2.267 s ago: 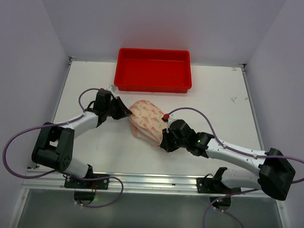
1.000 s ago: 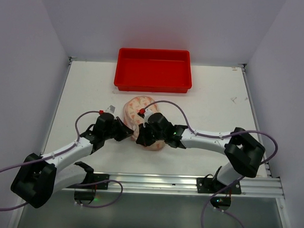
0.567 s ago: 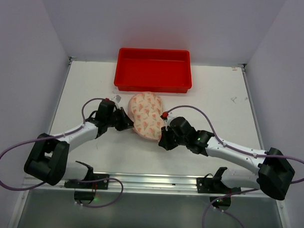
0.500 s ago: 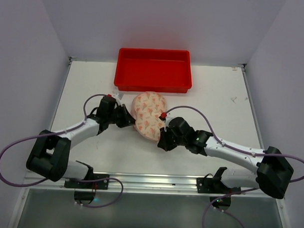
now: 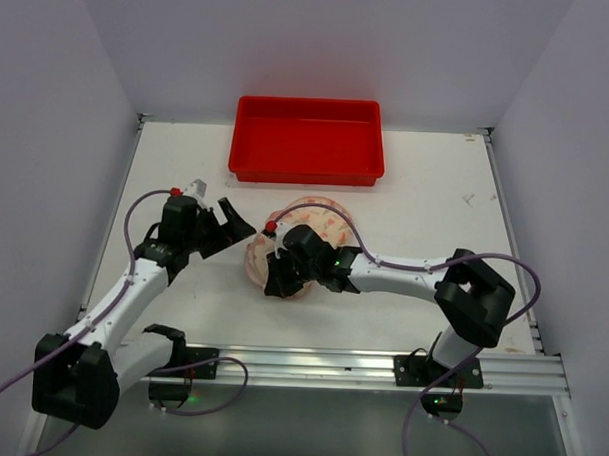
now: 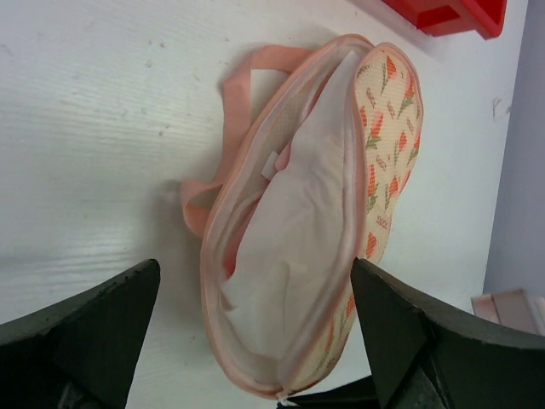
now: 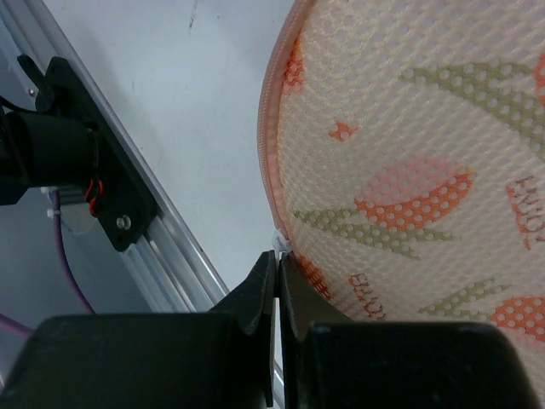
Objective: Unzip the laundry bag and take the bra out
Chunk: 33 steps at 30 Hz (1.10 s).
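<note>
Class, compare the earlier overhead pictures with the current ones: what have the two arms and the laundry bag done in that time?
The left gripper has pulled back leftward off the laundry bag and stands open. The right gripper has swept left along the bag's near side and is shut on its edge. The bag lies open, the bra inside. The red tray has not moved.

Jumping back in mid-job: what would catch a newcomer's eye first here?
The laundry bag lies between the arms, unzipped, with the bra showing pale inside it. The right gripper is shut on the bag's near edge, while the left gripper gapes open beside it. A red tray sits behind.
</note>
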Available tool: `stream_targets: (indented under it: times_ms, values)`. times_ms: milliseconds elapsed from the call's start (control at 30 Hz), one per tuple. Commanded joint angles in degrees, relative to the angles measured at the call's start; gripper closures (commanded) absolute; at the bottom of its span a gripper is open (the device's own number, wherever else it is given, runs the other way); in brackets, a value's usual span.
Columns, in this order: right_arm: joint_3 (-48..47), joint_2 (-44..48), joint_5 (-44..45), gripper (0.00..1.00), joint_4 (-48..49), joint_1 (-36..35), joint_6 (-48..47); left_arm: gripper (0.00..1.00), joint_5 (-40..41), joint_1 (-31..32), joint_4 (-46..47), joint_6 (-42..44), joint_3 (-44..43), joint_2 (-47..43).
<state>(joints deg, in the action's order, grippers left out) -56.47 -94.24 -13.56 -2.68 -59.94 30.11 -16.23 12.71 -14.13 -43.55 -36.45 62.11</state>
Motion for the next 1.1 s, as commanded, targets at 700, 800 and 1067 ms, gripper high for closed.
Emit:
stream_targets:
  times_ms: [700,800,1067]
  values:
    - [-0.93,-0.08,-0.68,1.00,4.45,0.26,1.62,0.90,-1.61,10.32,15.27,-15.78,17.11,-5.77]
    - [1.44,3.26,0.99,1.00,-0.74,0.88,0.74,1.00,-0.48,10.23,14.66,-15.34,17.29,-5.94]
    - [16.11,16.18,2.49,1.00,-13.83,9.73,3.20,1.00,-3.19,8.56,14.22,-12.26,16.49,-3.13]
